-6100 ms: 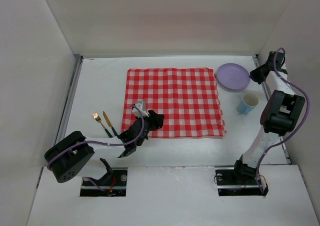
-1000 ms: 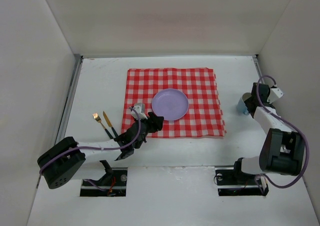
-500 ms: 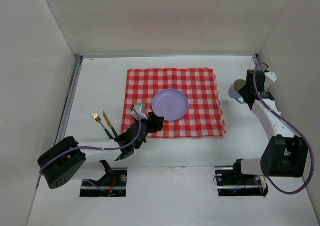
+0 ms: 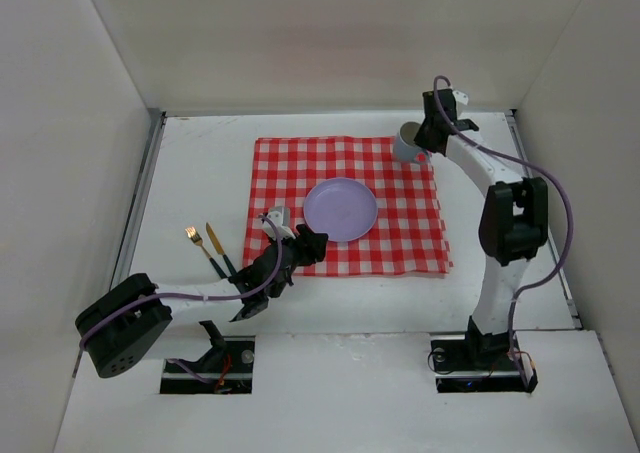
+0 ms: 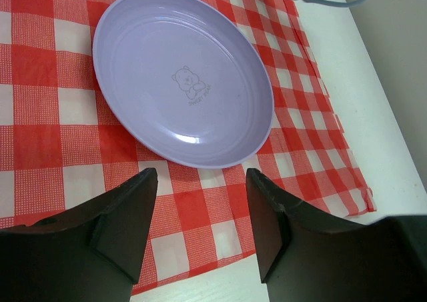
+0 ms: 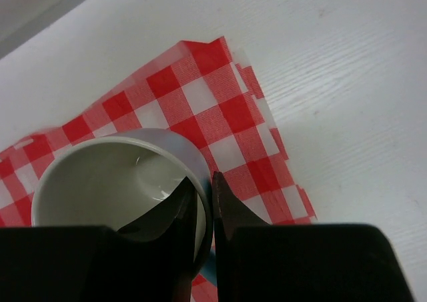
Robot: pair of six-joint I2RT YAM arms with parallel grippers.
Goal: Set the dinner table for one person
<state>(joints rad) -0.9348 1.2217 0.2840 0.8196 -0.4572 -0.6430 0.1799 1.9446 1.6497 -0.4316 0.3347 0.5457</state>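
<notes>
Your right gripper point(image 6: 203, 212) pinches the rim of a pale blue mug point(image 4: 408, 143) over the far right corner of the checked cloth point(image 4: 345, 178).

You see a smooth, round lilac plate point(image 5: 180, 75) with a small bear print lying on the woven red-and-white cloth; the mug's glossy white inside looks empty. Your left gripper point(image 5: 197, 229) hangs spread wide at the cloth's near edge. The matte white dinner table point(image 4: 200, 163) fills the white-walled booth, with a gold fork point(image 4: 200, 246) and knife point(image 4: 219, 247) at its left.

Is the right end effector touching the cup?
Touching. The right wrist view shows the right end effector pinching the cup wall, one finger inside the rim and one outside.
</notes>
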